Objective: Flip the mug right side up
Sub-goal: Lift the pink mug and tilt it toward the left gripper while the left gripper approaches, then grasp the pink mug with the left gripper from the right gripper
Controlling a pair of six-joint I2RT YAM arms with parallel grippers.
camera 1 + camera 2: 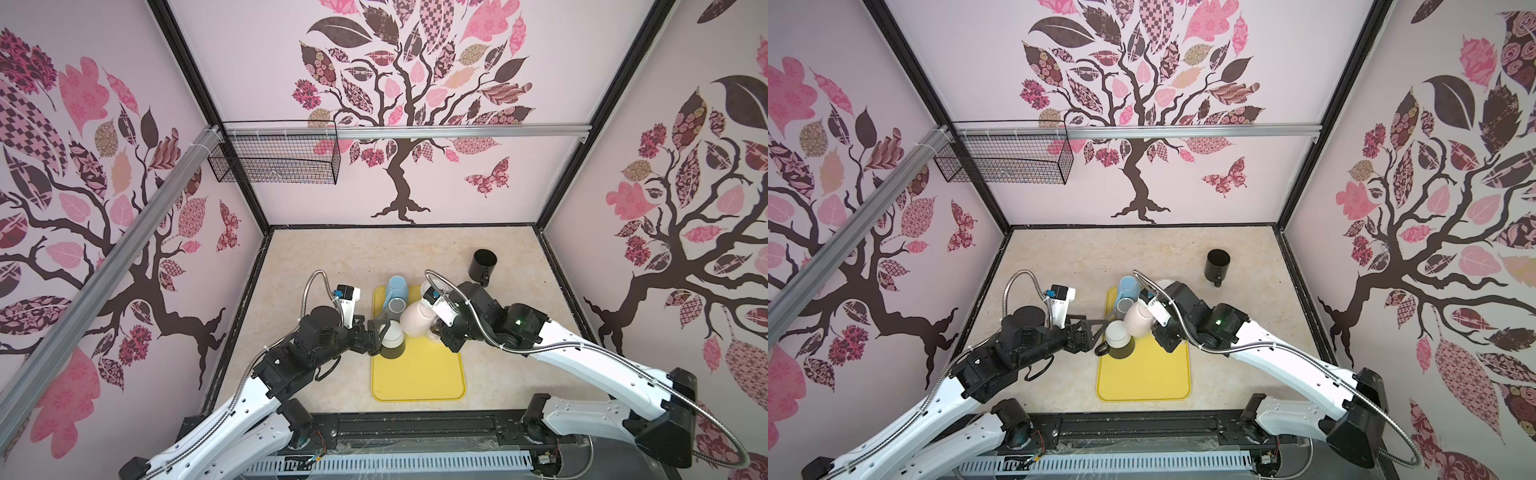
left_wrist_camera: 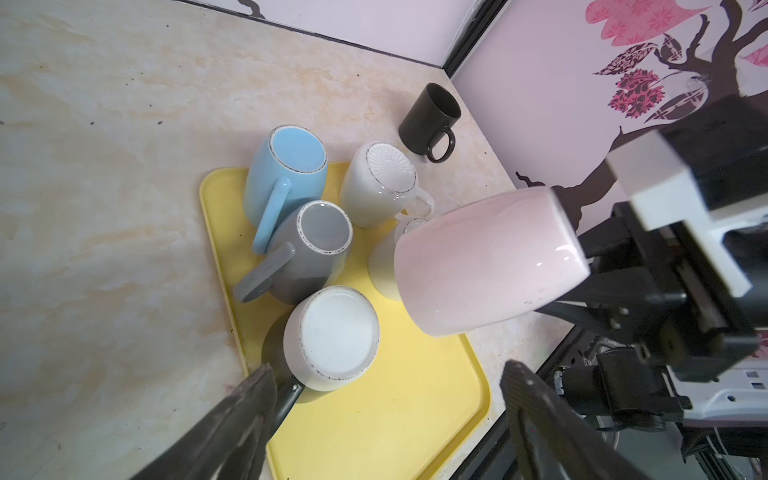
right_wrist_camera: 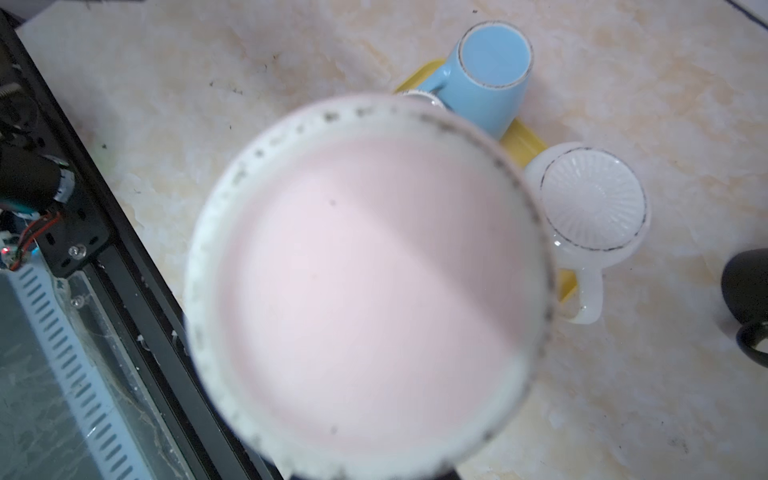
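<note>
The pink mug (image 3: 370,282) fills the right wrist view base-on, so its long axis runs straight out from the right gripper (image 1: 435,331), which is clamped on it (the grip point is hidden under the body). It hangs above the tray (image 1: 417,386), nearly on its side, mouth evidently toward the left arm. Righting it looks like a job for the right wrist, since the left gripper (image 2: 386,370) stands wide apart nearby, holding nothing.

A tray (image 1: 417,374) lies in the middle of the table (image 1: 324,266). Upturned mugs (image 1: 392,336) crowd its far half. One tilted mug (image 1: 417,320) is raised above them, toward the right. A lone mug (image 1: 484,264) stands upright on the table behind the tray, to its right and apart from it. A wire basket (image 1: 274,162) hangs high at the back left.
</note>
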